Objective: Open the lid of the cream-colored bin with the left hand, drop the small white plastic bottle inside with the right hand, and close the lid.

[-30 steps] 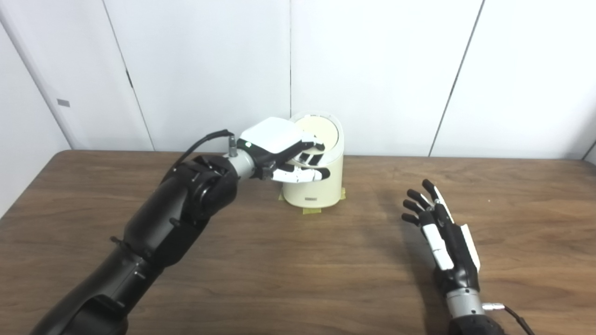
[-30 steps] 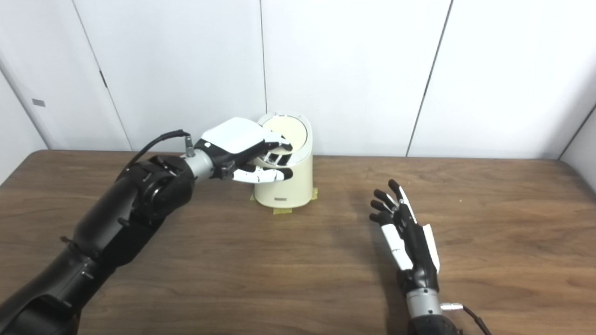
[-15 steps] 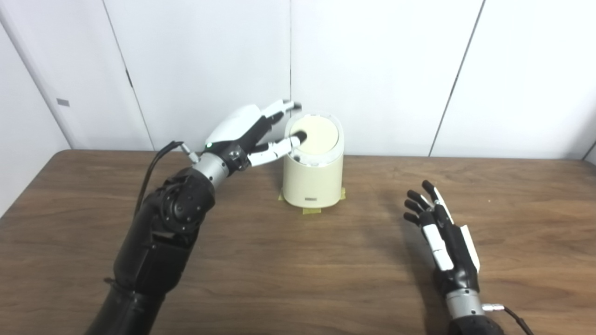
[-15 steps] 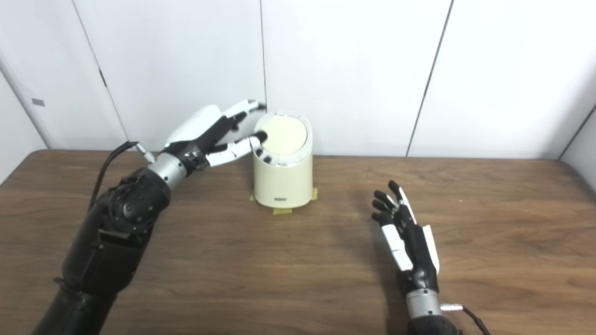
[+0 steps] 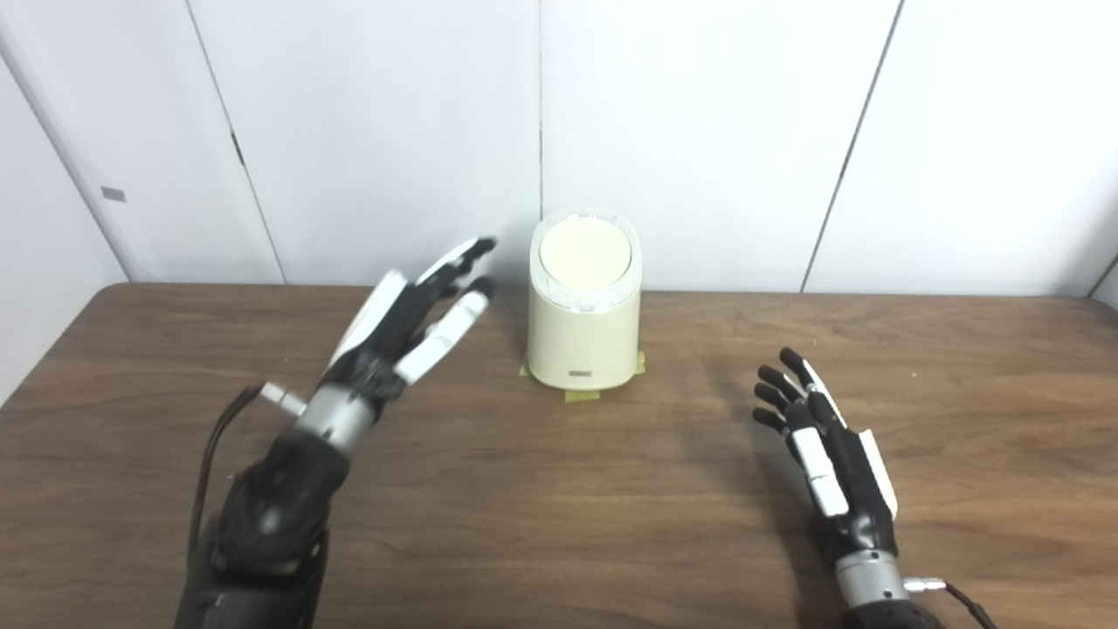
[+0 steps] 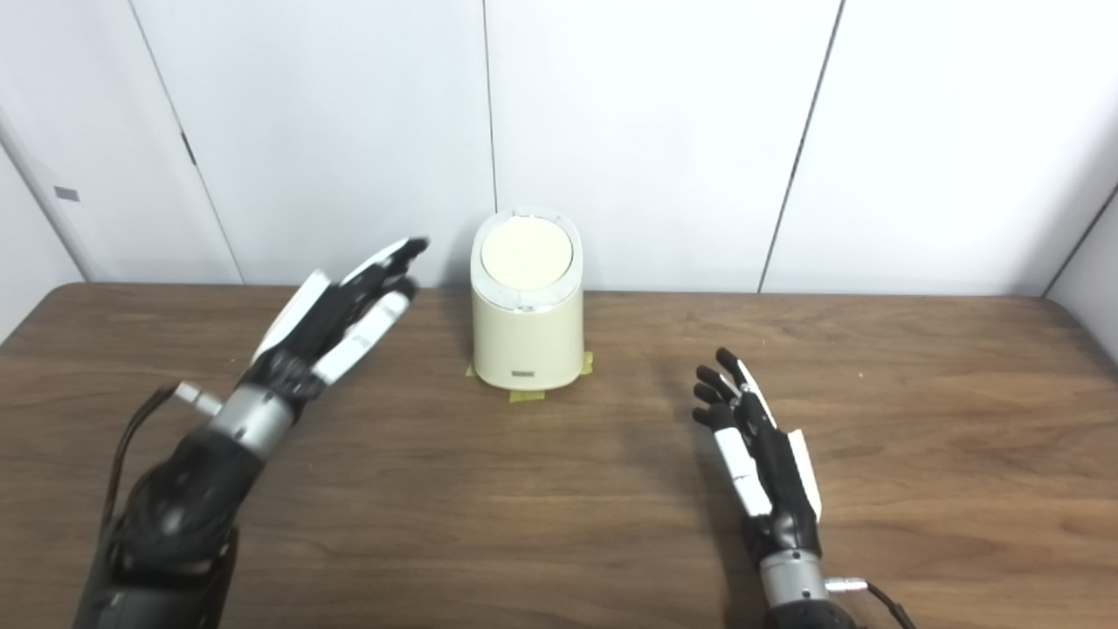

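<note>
The left hand (image 5: 410, 323) is held above the bench (image 5: 559, 489) to the left of the bin (image 5: 583, 336), fingers spread and extended, holding nothing and clear of the bin. Its fingertips are slightly blurred. The right hand (image 5: 825, 441) is low over the bench, well to the right of the bin, fingers apart and empty; whether it touches the surface cannot be determined. Both forearms are cut off at the bottom edge. The cream bin stands upright near the rear wall (image 5: 699, 131), on yellow tape tabs (image 5: 581, 396). Its round lid (image 5: 584, 252) is closed, so the interior is hidden. The white bottle is not visible in either view.
</note>
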